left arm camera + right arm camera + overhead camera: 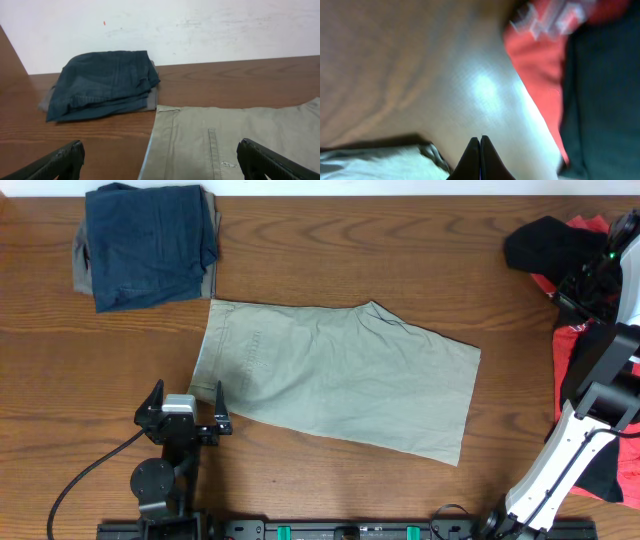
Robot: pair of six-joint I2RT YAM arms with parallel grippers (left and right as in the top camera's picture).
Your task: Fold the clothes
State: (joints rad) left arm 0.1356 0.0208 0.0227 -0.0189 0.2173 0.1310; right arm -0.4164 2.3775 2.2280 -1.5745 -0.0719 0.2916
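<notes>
Three views to enter. Overhead, item by item?
— Item 1: khaki shorts (335, 380), spread flat mid-table (400, 240), waistband at the left end. Item 2: navy shorts (150, 245), folded, far left corner, apart from item 1. Item 3: black and red sportswear (560, 255), heaped at the right edge. Left gripper (188, 388): fingers spread, one tip just beside the waistband. Right gripper (595, 275): above the heap, state not readable in this view.
Left wrist?
— Two black fingers (60, 160) wide apart at the lower corners. Khaki shorts lie between and beyond them, with a stitched pocket line showing. Navy shorts sit behind, near a white wall (200, 25).
Right wrist?
— Blurred. Fingertips (472, 160) pressed together, nothing seen between them. Sportswear, red and dark, to the right. Pale fabric (365, 162) in the lower left corner, kind unclear.
</notes>
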